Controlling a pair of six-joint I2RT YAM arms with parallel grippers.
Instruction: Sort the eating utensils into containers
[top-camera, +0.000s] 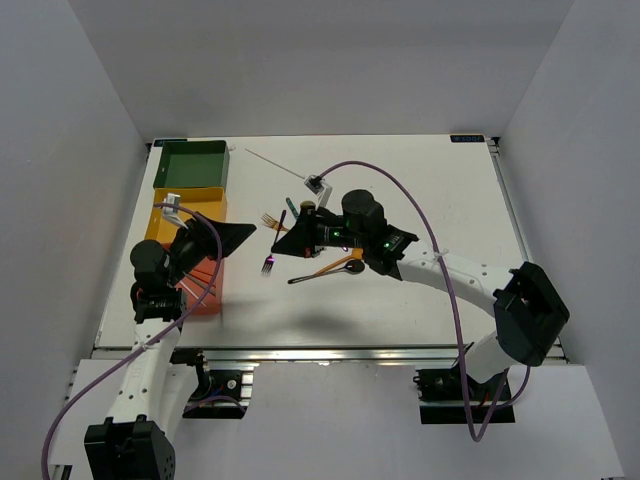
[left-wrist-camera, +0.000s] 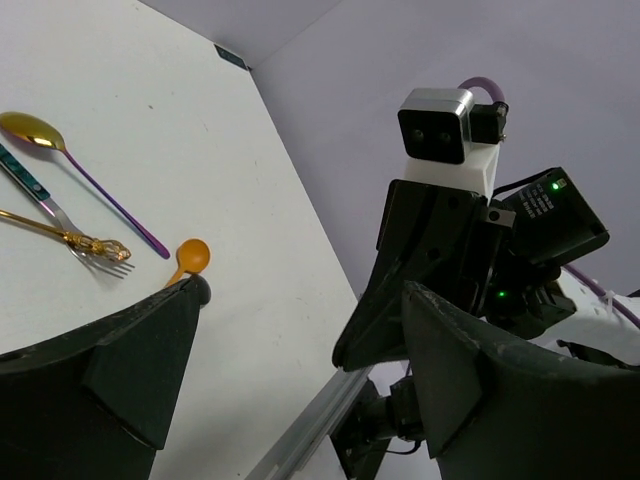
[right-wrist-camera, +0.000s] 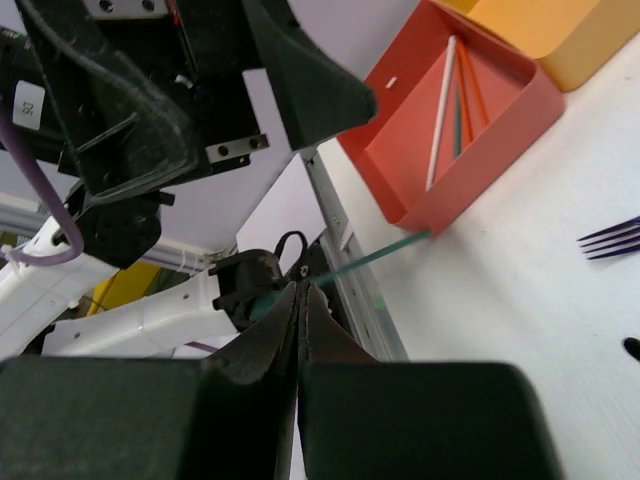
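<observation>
My right gripper (top-camera: 282, 245) (right-wrist-camera: 300, 290) is shut on nothing, and beyond it lies a teal chopstick (right-wrist-camera: 385, 250) whose far tip reaches the near wall of the orange-red tray (right-wrist-camera: 500, 110) (top-camera: 205, 300). That tray holds a white chopstick (right-wrist-camera: 440, 110) and teal and orange ones. My left gripper (top-camera: 240, 235) (left-wrist-camera: 300, 295) is open and empty, hovering by the trays and facing the right gripper. Loose on the table lie a purple fork (top-camera: 268, 262) (right-wrist-camera: 612, 238), a gold fork (top-camera: 272, 222) (left-wrist-camera: 90, 243), an orange spoon (top-camera: 335, 265) (left-wrist-camera: 190, 255), a gold spoon (left-wrist-camera: 35, 130) and a teal-handled fork (left-wrist-camera: 30, 185).
The yellow tray (top-camera: 160, 225) (right-wrist-camera: 560, 30) and the dark green tray (top-camera: 190, 165) stand in a row behind the orange-red one on the table's left. A thin pale stick (top-camera: 275, 165) lies at the back. The two grippers are close together.
</observation>
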